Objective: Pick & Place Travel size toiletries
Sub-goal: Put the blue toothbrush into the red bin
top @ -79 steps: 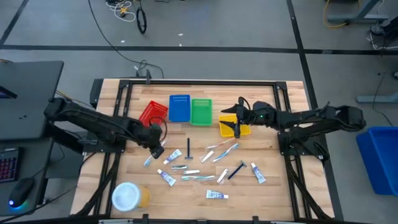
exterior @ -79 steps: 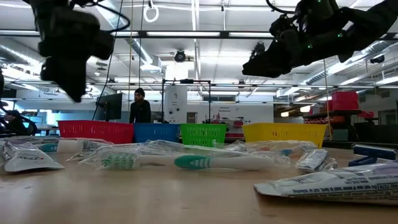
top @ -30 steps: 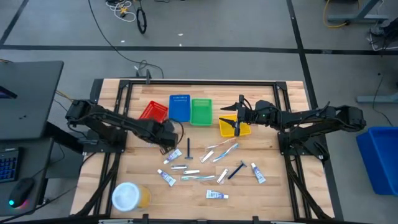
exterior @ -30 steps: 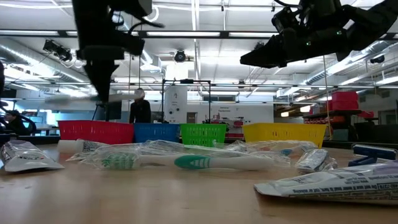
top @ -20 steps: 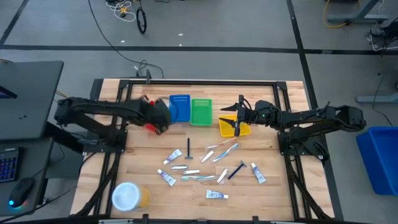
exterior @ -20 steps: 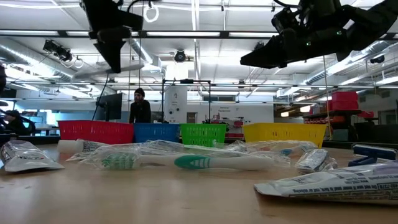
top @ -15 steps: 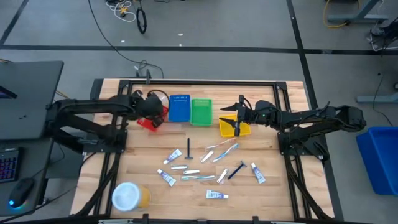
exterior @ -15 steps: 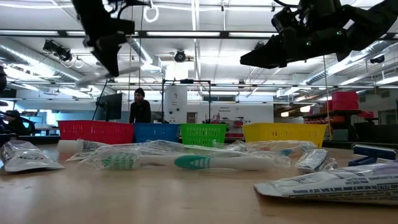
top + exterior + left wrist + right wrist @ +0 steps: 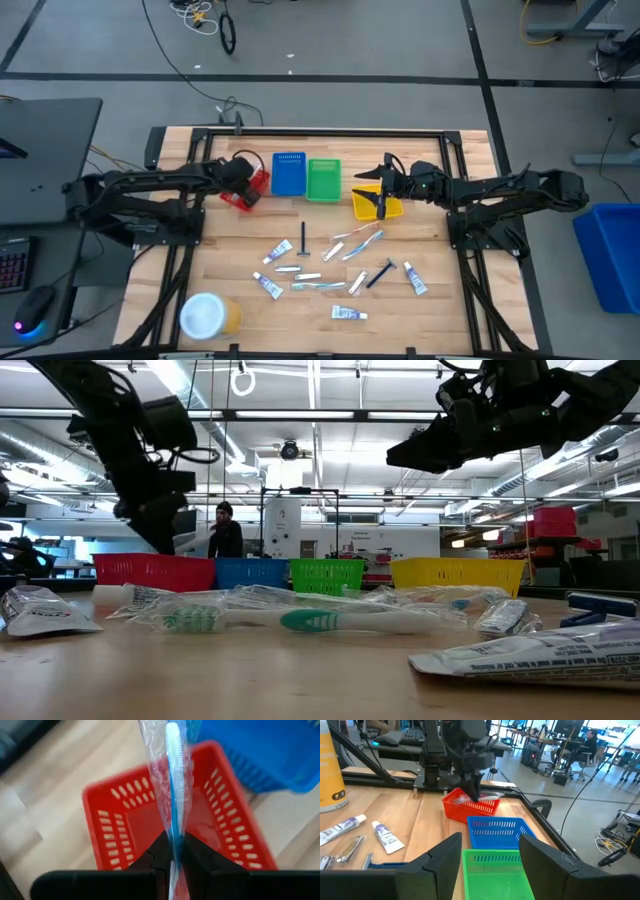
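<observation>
The left gripper (image 9: 172,862) pinches a clear-wrapped toothbrush (image 9: 172,780) (blue stripe down its handle) directly above the slotted red plastic bin (image 9: 125,827), the blue bin (image 9: 260,750) alongside. The right gripper (image 9: 383,196) hangs spread wide, holding nothing, over the yellow bin (image 9: 366,208). More toiletries (image 9: 330,270) lie scattered on the wooden table (image 9: 450,300).

Four bins in a row at table rear. Left gripper (image 9: 248,190) above the leftmost bin (image 9: 240,187), wrapped toothbrush (image 9: 172,780) clamped between its fingers, over the bin's inside. Right gripper (image 9: 381,203) above the rightmost bin (image 9: 372,207). Loose toiletries (image 9: 330,268) scattered mid-table, in front of the bins; jar (image 9: 208,316) at front left corner.
</observation>
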